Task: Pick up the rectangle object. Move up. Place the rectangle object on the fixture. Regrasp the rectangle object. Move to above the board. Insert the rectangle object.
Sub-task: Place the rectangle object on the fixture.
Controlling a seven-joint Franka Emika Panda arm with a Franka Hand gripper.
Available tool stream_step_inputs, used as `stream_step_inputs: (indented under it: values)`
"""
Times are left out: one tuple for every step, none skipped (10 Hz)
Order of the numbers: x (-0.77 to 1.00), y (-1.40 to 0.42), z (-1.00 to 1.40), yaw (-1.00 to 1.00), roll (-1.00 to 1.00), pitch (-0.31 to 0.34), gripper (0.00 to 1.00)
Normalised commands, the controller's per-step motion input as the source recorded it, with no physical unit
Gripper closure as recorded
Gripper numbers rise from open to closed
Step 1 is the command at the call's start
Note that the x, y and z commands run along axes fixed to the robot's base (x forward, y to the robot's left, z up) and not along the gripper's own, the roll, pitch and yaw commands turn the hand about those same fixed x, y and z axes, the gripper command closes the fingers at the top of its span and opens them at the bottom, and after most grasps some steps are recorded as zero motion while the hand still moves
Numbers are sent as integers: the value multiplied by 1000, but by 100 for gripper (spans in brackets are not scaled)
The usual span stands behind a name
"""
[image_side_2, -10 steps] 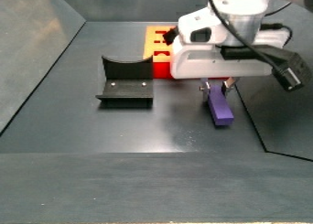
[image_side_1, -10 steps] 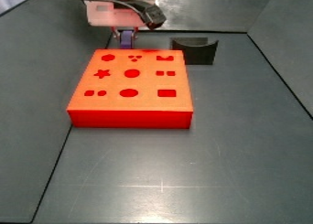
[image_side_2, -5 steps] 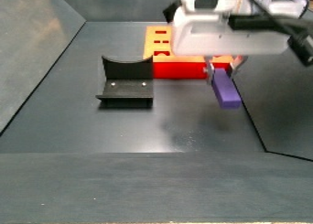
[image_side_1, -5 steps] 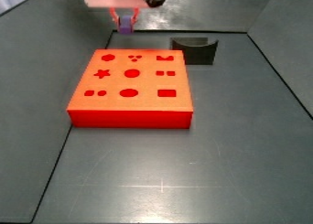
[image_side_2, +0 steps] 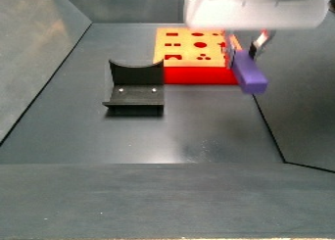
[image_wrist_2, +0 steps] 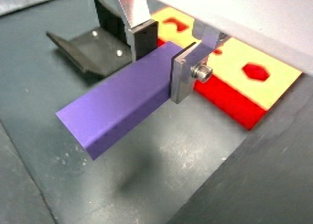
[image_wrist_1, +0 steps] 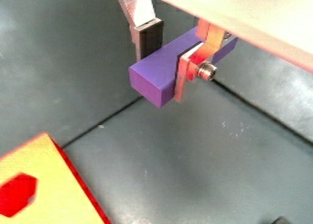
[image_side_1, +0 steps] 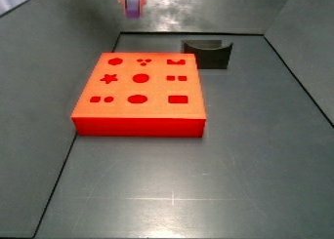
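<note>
- Gripper [image_wrist_2: 164, 56]: raised above the floor; fingers [image_wrist_2: 182, 70] flat brushed metal with matt dark pads.
- Rectangle object [image_wrist_2: 120, 104]: smooth matt purple plastic.
- Board [image_side_1: 139, 92]: smooth orange-red plastic.
- Fixture [image_side_2: 133, 95]: dark, slightly glossy.
- Floor [image_side_1: 196, 184]: dull grey, faintly reflective.

Lighting even and diffuse, no hard shadows. Soft sheen on the dark floor [image_side_1: 170, 184] in both side views. Gripper [image_side_2: 249, 50] overexposed and smeared at the top edge. Wrist views grainy; the rectangle object [image_wrist_2: 123, 104] sharp, background soft.
</note>
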Motion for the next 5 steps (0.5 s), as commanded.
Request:
stream_step_inputs:
  values:
    - [-25, 5, 957, -7, 9, 33, 100]
    - [-19, 8, 789, -8, 10, 40, 100]
    - [-13, 11, 623, -9, 10, 50, 100]
    - [-2, 15, 400, -10, 10, 65, 100]
    - [4, 17, 234, -11, 8, 78, 100]
